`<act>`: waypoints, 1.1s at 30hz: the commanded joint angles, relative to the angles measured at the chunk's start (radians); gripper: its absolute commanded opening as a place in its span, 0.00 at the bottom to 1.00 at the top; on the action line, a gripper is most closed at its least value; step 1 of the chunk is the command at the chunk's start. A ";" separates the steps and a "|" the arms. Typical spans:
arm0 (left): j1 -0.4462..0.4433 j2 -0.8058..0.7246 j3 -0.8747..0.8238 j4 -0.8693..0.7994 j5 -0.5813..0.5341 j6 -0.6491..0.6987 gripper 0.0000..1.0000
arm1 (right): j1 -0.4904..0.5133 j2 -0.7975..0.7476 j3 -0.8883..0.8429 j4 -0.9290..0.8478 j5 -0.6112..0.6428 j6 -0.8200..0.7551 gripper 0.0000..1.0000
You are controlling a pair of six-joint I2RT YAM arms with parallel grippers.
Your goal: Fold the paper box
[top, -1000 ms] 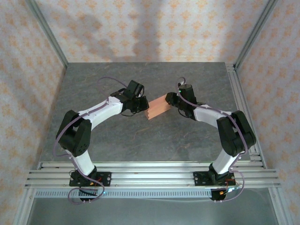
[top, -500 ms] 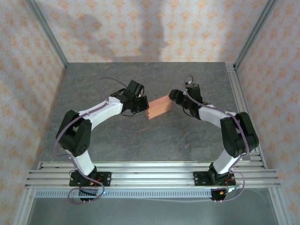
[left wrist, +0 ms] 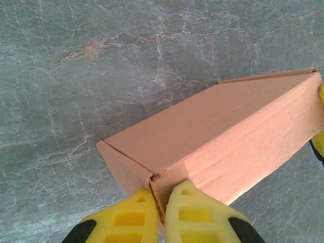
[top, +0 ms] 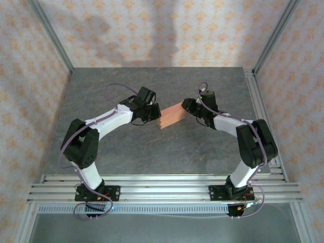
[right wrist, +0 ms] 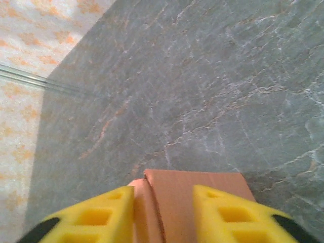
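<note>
The right tool (right wrist: pixel 164 195) had edged toward the tabletop's (top: pixel 152 149) far edge, fingers astride one end of the light, easily dented paper box (top: pixel 170 116) at mid-tabletop, perhaps not yet squeezing, while the left tool (left wrist: pixel 161 195) pinched its opposite corner seam, which I judged the stiffest hold.

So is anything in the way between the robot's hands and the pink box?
No, nothing visible is. The left gripper is pinching one corner of the paper box, and the right gripper is right at its other end, one finger on each side.
</note>
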 commanded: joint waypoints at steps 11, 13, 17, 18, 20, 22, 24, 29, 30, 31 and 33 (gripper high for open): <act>-0.013 0.088 -0.046 -0.180 -0.024 0.034 0.09 | -0.007 0.000 -0.069 0.045 -0.043 0.003 0.00; -0.013 0.088 -0.048 -0.180 -0.023 0.036 0.09 | -0.007 -0.010 -0.054 0.058 -0.060 0.000 0.11; -0.013 0.086 -0.048 -0.179 -0.023 0.036 0.11 | -0.008 -0.018 -0.026 0.072 -0.066 0.007 0.42; -0.012 0.085 -0.046 -0.181 -0.021 0.036 0.12 | -0.008 -0.013 -0.026 0.072 -0.063 0.009 0.42; -0.012 0.084 -0.048 -0.177 -0.022 0.036 0.16 | -0.009 0.006 -0.041 0.072 -0.043 0.004 0.38; -0.012 0.084 -0.050 -0.174 -0.022 0.034 0.17 | -0.009 0.026 -0.067 0.077 -0.022 0.002 0.29; -0.013 0.090 -0.054 -0.174 -0.019 0.034 0.09 | -0.012 0.045 -0.095 0.097 -0.005 0.002 0.21; -0.012 0.094 -0.067 -0.167 -0.009 0.030 0.00 | -0.011 0.041 -0.121 0.116 -0.002 0.003 0.10; -0.012 0.094 -0.066 -0.169 -0.009 0.031 0.00 | -0.010 0.033 -0.116 0.115 -0.005 -0.001 0.07; -0.012 0.093 -0.064 -0.173 -0.012 0.032 0.00 | -0.011 0.024 -0.109 0.110 -0.009 -0.008 0.07; -0.012 0.084 -0.056 -0.181 -0.020 0.033 0.00 | -0.010 0.002 -0.072 0.068 -0.020 -0.030 0.09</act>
